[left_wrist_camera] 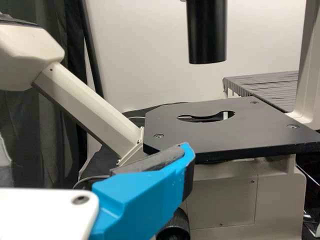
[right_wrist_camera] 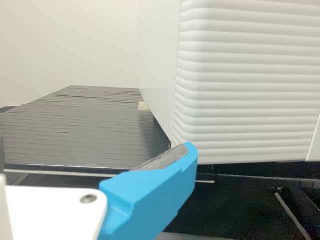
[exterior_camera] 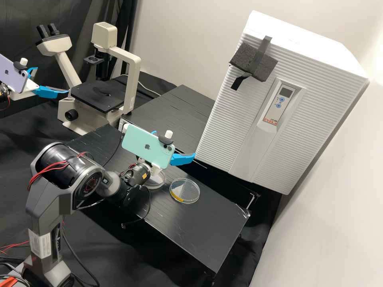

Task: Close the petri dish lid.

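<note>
In the high view, a clear round petri dish with a yellow patch at its near edge lies on the black bench. Beside it, a second clear round piece is partly hidden by the right arm's wrist; which is the lid I cannot tell. My right gripper is held above and beyond both, its blue fingers apart. Far left, near the microscope, my left gripper also has its fingers spread. Nothing is between the fingers of the left gripper or the right gripper in their wrist views.
A white ribbed incubator stands right of and beyond the dishes, close to the right gripper. The microscope is at the back left. A second black table adjoins behind; the bench's right corner lies past the dish.
</note>
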